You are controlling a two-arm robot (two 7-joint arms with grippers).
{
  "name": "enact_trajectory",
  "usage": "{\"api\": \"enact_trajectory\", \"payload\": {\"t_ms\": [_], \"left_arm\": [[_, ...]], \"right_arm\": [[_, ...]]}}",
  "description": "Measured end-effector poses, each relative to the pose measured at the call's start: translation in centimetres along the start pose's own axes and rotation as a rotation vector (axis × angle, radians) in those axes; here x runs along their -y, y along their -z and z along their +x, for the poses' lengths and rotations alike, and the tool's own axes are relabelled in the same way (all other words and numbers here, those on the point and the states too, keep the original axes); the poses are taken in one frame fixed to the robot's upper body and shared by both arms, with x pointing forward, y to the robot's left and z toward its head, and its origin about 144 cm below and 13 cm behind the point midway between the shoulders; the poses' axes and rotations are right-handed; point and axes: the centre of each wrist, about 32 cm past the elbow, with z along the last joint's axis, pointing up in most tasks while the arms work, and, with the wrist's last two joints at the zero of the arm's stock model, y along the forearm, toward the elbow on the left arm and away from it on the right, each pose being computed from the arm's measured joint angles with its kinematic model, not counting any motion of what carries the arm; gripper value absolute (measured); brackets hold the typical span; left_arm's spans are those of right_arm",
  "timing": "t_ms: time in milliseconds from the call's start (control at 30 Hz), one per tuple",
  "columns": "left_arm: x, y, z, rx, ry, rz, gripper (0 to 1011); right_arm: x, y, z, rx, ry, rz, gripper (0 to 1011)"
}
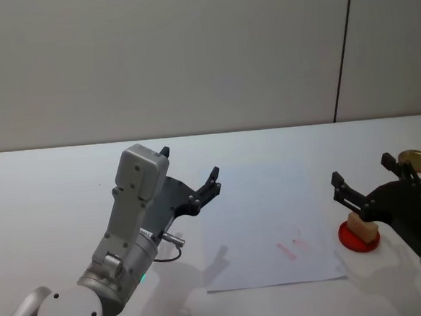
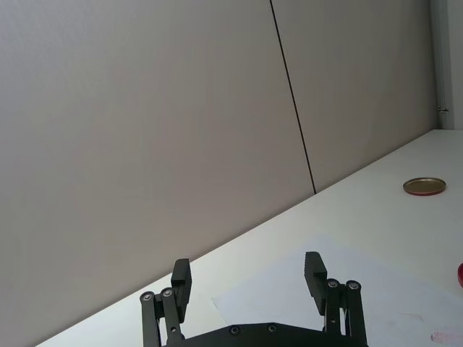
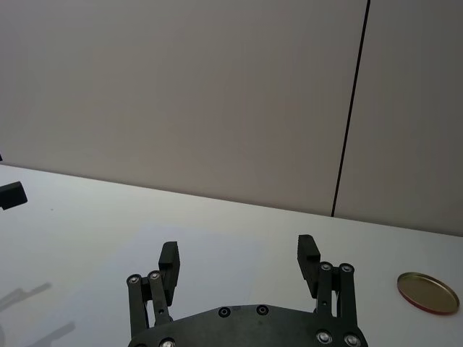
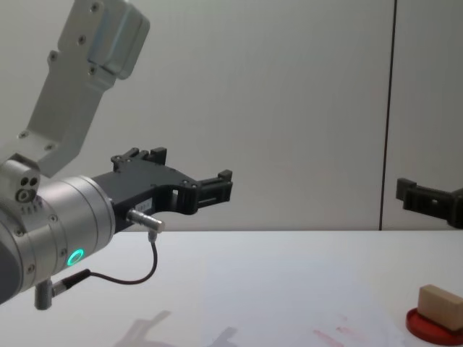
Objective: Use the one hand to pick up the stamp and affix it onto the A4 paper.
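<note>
The stamp (image 1: 361, 225), a small pale wooden block, rests on a round red ink pad (image 1: 358, 240) just right of the A4 paper (image 1: 259, 227). The paper lies flat in the middle of the table and carries faint red smudges (image 1: 293, 248). My right gripper (image 1: 363, 169) hovers open above and slightly behind the stamp, holding nothing; its own camera shows it as the right gripper (image 3: 239, 251). From the chest, the stamp (image 4: 440, 305) sits low at the right with the right gripper (image 4: 427, 199) well above it. My left gripper (image 1: 189, 164) hangs open over the paper's left edge.
A round brass lid (image 1: 416, 160) lies at the far right of the white table, behind the ink pad, and shows as the lid (image 3: 428, 292) in the right wrist view. A grey wall with a dark vertical seam stands behind the table.
</note>
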Motion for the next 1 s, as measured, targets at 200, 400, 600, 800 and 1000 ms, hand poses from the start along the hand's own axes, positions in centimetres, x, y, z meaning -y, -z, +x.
{"api": "enact_trajectory", "payload": {"t_ms": [200,400,600,800,1000], "left_arm": [[0.0,0.0,0.0,0.000,0.000,0.000,993],[0.0,0.0,0.0,0.000,0.000,0.000,993],[0.0,0.0,0.0,0.000,0.000,0.000,993],[0.0,0.0,0.0,0.000,0.000,0.000,993],[0.0,0.0,0.0,0.000,0.000,0.000,993]], "right_arm": [[0.0,0.0,0.0,0.000,0.000,0.000,1001],[0.0,0.0,0.0,0.000,0.000,0.000,1001],[0.0,0.0,0.0,0.000,0.000,0.000,1001],[-0.2,0.2,0.5,0.006,-0.004,-0.015,1001],[-0.5,0.7,1.8,0.020,-0.026,-0.056,1001]]}}
